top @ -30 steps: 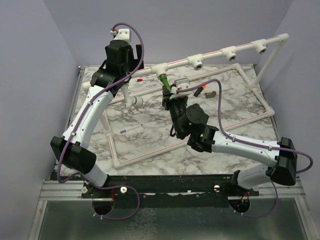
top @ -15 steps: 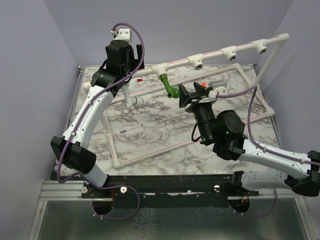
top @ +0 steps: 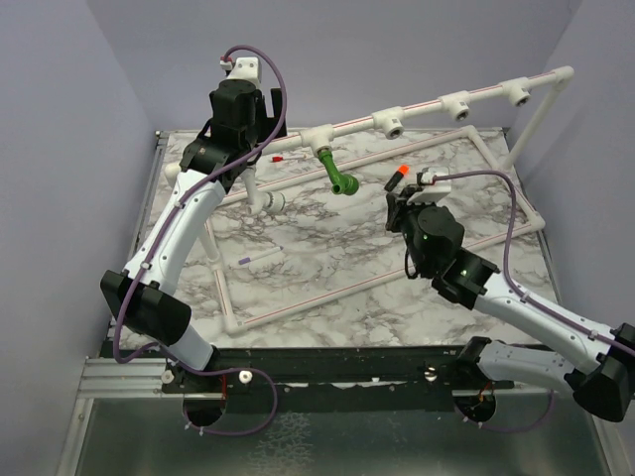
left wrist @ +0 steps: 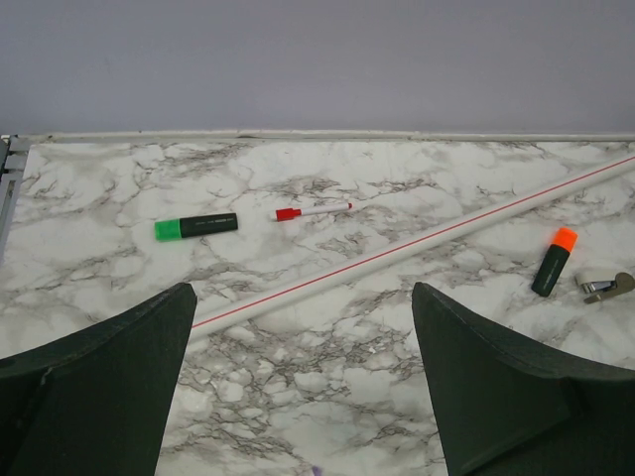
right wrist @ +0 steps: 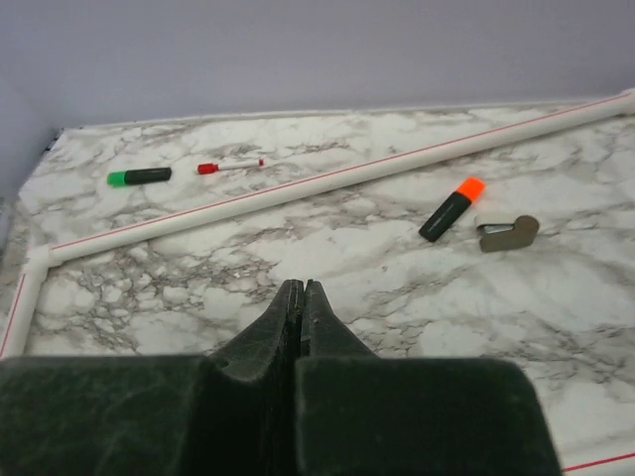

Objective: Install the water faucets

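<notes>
**Right gripper** [right wrist: 301, 290]: the jaws are fully closed, the fingers pressed together, with nothing between them. It sits over the marble table [top: 327, 258], right of centre, pointing toward the far side.

**Left gripper** [left wrist: 303, 293]: the jaws are spread wide and hold nothing. It is raised at the far-left corner, beside the left end of the raised rail [top: 427, 107].

**Water faucet** [top: 335, 172]: this green part hangs from the second-from-left tee socket [top: 319, 137] of the raised rail. Its upper end meets the socket and its spout points near and right. It lies left of the right gripper, apart from it, with neither gripper touching it.

**Surrounding items**
- An orange highlighter [right wrist: 451, 208] and a small metal piece [right wrist: 508, 233] lie just beyond the right gripper, to its right.
- A white floor pipe [right wrist: 347, 178] with a red stripe crosses the table beyond them.
- A green highlighter [left wrist: 196, 227] and a red pen [left wrist: 313, 210] lie on the far-left part of the table.
- A violet pen [top: 260, 256] lies near the left side.
- Further along the rail to the right, three tee sockets [top: 394, 124] stand open.
</notes>
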{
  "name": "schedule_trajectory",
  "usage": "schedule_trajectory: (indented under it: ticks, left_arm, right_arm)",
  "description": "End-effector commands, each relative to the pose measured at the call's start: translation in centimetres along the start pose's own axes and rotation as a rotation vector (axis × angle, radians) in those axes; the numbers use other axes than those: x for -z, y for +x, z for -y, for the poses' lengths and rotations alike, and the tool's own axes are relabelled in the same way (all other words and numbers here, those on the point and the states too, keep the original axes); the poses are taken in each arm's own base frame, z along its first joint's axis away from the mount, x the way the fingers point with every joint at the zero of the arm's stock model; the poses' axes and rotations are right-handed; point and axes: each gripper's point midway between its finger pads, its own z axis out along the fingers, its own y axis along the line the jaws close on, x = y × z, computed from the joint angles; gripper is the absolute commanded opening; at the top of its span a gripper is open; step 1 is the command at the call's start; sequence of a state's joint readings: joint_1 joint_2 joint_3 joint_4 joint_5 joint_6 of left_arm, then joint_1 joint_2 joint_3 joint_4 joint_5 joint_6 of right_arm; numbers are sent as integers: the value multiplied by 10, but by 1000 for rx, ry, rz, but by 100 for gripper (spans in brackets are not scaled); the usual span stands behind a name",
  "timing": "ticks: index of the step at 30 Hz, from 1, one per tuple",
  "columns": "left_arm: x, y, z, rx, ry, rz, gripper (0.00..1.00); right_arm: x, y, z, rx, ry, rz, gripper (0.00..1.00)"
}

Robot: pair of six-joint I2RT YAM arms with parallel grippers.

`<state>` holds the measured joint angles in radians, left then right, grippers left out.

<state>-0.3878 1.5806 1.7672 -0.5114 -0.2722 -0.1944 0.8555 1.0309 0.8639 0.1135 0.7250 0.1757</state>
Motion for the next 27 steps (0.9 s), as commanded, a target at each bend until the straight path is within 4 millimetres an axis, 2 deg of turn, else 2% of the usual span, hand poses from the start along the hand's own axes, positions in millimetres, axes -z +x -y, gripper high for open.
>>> schedule_trajectory:
  ticks: [1,5,8,13,15,17,19,21,22,24,27]
  left_arm:
    - [1,18,11,-26,38,-67,91]
    - [1,17,11,-27,37,-65,91]
    - [1,18,11,-27,38,-67,91]
    - [2,17,10,-27,38,-65,91]
    - [3,17,9,-28,33,-62,91]
    - [3,16,9,-29,30,-61,91]
    - [3,16,8,-31,29,-61,91]
    - [3,16,8,-31,28,-62,91]
    - [3,16,9,-31,30,-60,91]
    - [3,17,8,-32,29,-63,91]
    - [2,17,9,-33,28,-64,91]
  right_arm:
    - [-8,56,-12,-192,-88,-171,0]
    - [-17,63,-15,-269,-106,-180,0]
    - [-26,60,-24,-306,-139,-173,1]
    - [-45,39,-61,-344,-260,-135,0]
    - [-54,20,-81,-360,-332,-94,1]
    - [-60,-7,-111,-368,-454,-56,0]
    - [-60,-42,-140,-372,-582,-18,0]
    - [-56,-69,-156,-370,-637,27,1]
    - [-53,-78,-159,-363,-649,45,1]
    - [-48,-80,-158,-372,-651,37,1]
    - [-43,-60,-144,-364,-600,-8,0]
